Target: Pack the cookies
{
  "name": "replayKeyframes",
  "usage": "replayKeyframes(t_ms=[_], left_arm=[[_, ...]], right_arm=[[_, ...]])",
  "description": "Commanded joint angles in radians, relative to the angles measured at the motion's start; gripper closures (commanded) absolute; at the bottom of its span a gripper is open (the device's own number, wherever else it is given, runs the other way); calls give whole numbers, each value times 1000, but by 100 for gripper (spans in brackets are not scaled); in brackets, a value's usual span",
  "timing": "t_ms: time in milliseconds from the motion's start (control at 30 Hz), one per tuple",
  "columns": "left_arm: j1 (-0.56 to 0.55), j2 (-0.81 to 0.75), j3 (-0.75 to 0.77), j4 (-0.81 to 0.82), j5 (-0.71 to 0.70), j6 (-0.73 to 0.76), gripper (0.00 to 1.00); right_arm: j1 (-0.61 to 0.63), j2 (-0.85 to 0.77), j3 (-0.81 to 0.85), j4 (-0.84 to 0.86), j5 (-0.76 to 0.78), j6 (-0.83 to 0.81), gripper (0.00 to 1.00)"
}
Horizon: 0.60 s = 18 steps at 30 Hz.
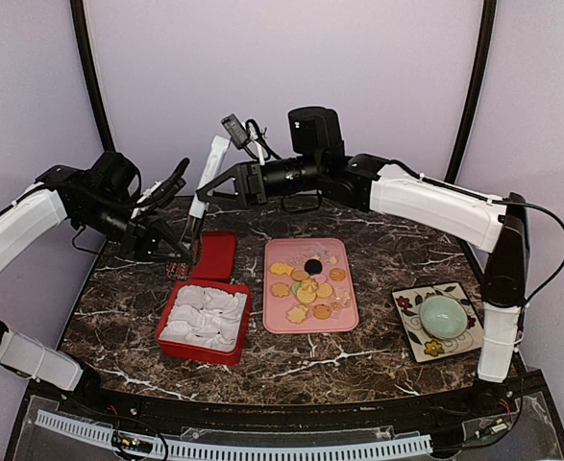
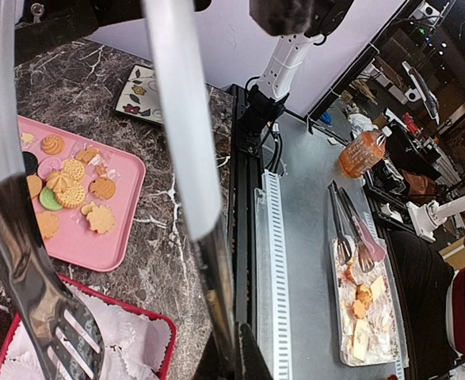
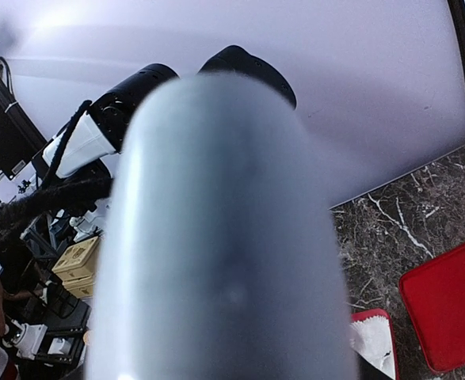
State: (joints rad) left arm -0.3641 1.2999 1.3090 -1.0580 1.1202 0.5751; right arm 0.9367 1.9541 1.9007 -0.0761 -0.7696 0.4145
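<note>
Both arms are raised over the back left of the marble table (image 1: 378, 370). My right gripper (image 1: 205, 195) reaches across from the right side. Its jaws are set wide around the tongs (image 1: 212, 158) and are closing on them in the air. The white handles lean up and to the right, and the dark ends point down toward the red lid (image 1: 214, 257). In the right wrist view a pale blurred shape fills the middle, too close to read, and my fingers are hidden behind it. My left gripper (image 1: 171, 187) holds the lower part of the tongs with its fingers pressed together. In the left wrist view the two tong arms stand apart, one slotted end above the white paper lining the red box (image 1: 200, 353). The cookies (image 1: 306, 284) lie on the pink tray (image 1: 274, 325) at mid-table, just right of the box. They are mostly golden rounds and flower shapes bunched together, with one black round toward the far side and one greenish one among the golden. The red lid lies flat just behind the box. At far right a patterned square plate (image 1: 408, 338) carries a pale green bowl (image 1: 442, 315).
</note>
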Motion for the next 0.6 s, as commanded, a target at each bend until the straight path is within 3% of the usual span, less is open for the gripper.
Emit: replayKeyframes(t_ms=[0, 400, 567], left_arm=[[0, 7, 40, -70, 14, 90, 100], [-1, 4, 48, -126, -4, 156, 100], [-1, -2, 48, -110, -18, 151, 100]], right_arm=[[4, 26, 65, -38, -47, -34, 36], [15, 83, 133, -66, -75, -22, 40], [16, 71, 96, -47, -69, -12, 51]])
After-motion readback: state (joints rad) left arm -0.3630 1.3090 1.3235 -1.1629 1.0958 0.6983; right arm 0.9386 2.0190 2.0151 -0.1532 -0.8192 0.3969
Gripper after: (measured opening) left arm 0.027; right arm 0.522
